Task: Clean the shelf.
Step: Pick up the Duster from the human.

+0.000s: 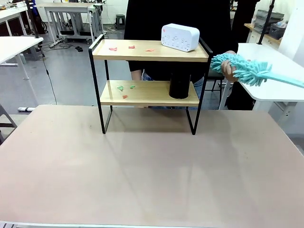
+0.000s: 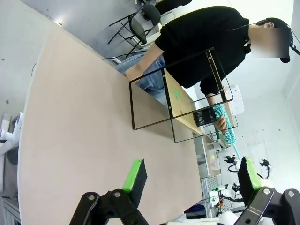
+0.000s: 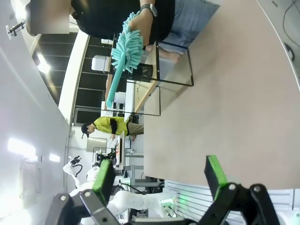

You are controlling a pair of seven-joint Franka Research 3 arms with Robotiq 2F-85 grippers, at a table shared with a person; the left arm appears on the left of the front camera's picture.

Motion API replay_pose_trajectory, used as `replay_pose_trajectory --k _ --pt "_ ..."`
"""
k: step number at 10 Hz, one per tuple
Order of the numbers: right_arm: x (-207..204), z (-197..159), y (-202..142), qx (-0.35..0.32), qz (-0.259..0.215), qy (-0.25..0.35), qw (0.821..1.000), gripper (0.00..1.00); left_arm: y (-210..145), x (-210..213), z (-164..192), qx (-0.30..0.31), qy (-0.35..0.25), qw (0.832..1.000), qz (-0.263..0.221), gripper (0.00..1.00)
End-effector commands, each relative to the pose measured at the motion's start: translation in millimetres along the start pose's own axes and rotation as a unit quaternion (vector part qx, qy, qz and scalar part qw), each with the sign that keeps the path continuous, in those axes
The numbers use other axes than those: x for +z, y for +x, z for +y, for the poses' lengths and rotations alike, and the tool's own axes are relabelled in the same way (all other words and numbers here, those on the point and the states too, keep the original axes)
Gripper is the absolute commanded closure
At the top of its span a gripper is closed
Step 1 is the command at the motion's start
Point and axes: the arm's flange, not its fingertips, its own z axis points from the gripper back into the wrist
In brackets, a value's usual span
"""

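Desk point(image 1: 152, 180): broad, beige, bare across the lower half of the front frame. The shelf point(image 1: 142, 56) stands upper centre at the desk's far side, upright on its legs with its open face toward me, so I judge both boards reachable from my side. A person stands behind it. Their hand point(image 1: 229, 71), upper right, grips a fluffy teal duster point(image 1: 249, 72) by its head, just beside the shelf's right post, with the handle trailing to the right edge. I read that as an offer to my right arm. Left claw point(image 2: 191, 174) and right claw point(image 3: 158, 178) are both spread wide, pinching nothing, over bare desk well apart from the shelf. In the way are a white box point(image 1: 180, 37) at the right of the top board and a black cylinder point(image 1: 179, 85) on the lower board beneath it. Smallest: red scraps point(image 1: 113, 48) on the left of the top board, green scraps point(image 1: 120, 88) lower left. That's the mess to clear.
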Motion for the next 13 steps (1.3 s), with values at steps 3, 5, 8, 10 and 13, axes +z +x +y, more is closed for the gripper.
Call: replay_pose_trajectory --k 3,5,8,10,13 --pt "1.7 2.0 2.0 0.012 -0.005 0.01 1.0 0.0 -3.0 1.1 -0.9 0.0 -0.001 1.0 0.009 0.0" --pt "0.0 -0.8 -0.3 -0.002 0.0 -0.001 1.0 0.0 -3.0 1.1 -0.9 0.0 -0.001 1.0 0.009 0.0" --pt "-49.3 40.8 65.7 0.016 0.167 0.03 0.985 0.0 -3.0 1.1 -0.9 0.0 -0.001 1.0 0.009 0.0" --pt "-89.9 61.2 103.9 0.01 0.212 0.023 0.977 0.0 -3.0 1.1 -0.9 0.0 -0.001 1.0 0.009 0.0" --pt "-157.8 74.9 125.4 -0.002 0.278 0.029 0.96 0.0 -3.0 1.1 -0.9 0.0 -0.001 1.0 0.009 0.0"
